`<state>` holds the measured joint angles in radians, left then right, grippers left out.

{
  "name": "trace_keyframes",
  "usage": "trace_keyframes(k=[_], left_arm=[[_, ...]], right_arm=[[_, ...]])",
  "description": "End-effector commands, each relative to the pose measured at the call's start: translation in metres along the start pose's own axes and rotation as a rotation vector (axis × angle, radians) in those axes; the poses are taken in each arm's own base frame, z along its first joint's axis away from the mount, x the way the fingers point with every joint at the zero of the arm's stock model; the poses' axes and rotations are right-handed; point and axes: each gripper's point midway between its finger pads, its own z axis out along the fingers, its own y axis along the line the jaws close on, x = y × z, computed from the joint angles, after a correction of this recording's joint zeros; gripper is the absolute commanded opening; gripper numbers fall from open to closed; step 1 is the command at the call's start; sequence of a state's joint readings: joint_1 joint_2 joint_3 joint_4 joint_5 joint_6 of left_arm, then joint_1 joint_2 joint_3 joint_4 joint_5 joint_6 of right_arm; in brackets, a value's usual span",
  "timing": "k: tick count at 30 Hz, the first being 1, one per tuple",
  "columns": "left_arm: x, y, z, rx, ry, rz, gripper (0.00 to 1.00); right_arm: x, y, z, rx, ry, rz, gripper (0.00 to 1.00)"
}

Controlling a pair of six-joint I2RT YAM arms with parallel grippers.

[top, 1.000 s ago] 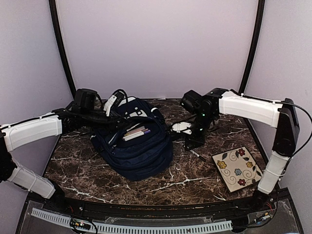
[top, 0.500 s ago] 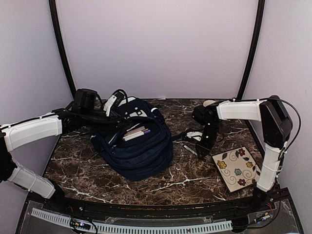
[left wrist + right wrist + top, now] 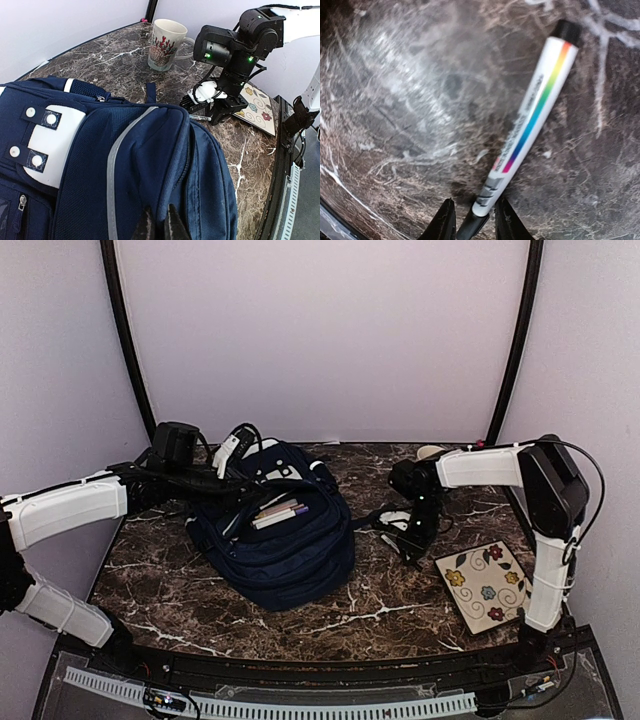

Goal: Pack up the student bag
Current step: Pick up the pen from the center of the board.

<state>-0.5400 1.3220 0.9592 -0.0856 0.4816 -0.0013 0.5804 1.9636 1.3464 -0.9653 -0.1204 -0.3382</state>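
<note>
Right wrist view: right pincer (image 3: 474, 220) half-open astride the dark end of the rainbow-striped marker (image 3: 535, 115) on the surface (image 3: 395, 100), ready to nip it; left pincer (image 3: 159, 221) shut on the rim of the student bag (image 3: 150, 150) spread just ahead, likely propping it open.

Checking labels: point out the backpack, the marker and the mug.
backpack (image 3: 285, 560): top view, navy front panel.
marker (image 3: 530, 117): right wrist view, middle of the white barrel.
mug (image 3: 164, 42): left wrist view, patterned side.
</note>
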Motion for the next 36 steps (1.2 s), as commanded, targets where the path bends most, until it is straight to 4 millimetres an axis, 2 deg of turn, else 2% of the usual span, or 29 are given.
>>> trace_keyframes(k=[1, 8, 17, 23, 27, 30, 32, 36], left_arm=[[-0.035, -0.003, -0.016, -0.008, -0.107, 0.069, 0.0], [-0.035, -0.003, -0.017, -0.007, -0.106, 0.071, 0.0], [-0.035, -0.003, -0.017, -0.004, -0.103, 0.07, 0.0], [-0.035, -0.004, -0.017, -0.002, -0.104, 0.069, 0.0], [-0.035, -0.004, -0.017, -0.004, -0.104, 0.07, 0.0], [-0.035, -0.004, -0.018, -0.004, -0.106, 0.071, 0.0], [-0.035, -0.004, -0.017, -0.002, -0.105, 0.07, 0.0], [-0.036, -0.004, -0.018, -0.004, -0.106, 0.071, 0.0]], right_arm=[[-0.015, -0.01, 0.007, 0.037, -0.017, 0.007, 0.26], [-0.011, -0.014, 0.011, 0.05, 0.003, 0.021, 0.19], [-0.007, -0.02, 0.015, 0.086, 0.023, 0.034, 0.28], [-0.003, -0.022, 0.017, 0.098, 0.034, 0.038, 0.17], [-0.005, -0.023, 0.012, 0.106, 0.021, 0.047, 0.14], [-0.007, -0.024, 0.003, 0.11, 0.001, 0.054, 0.11], [-0.013, -0.024, -0.01, 0.117, -0.033, 0.051, 0.1], [-0.037, -0.025, -0.059, 0.158, -0.167, 0.025, 0.09]])
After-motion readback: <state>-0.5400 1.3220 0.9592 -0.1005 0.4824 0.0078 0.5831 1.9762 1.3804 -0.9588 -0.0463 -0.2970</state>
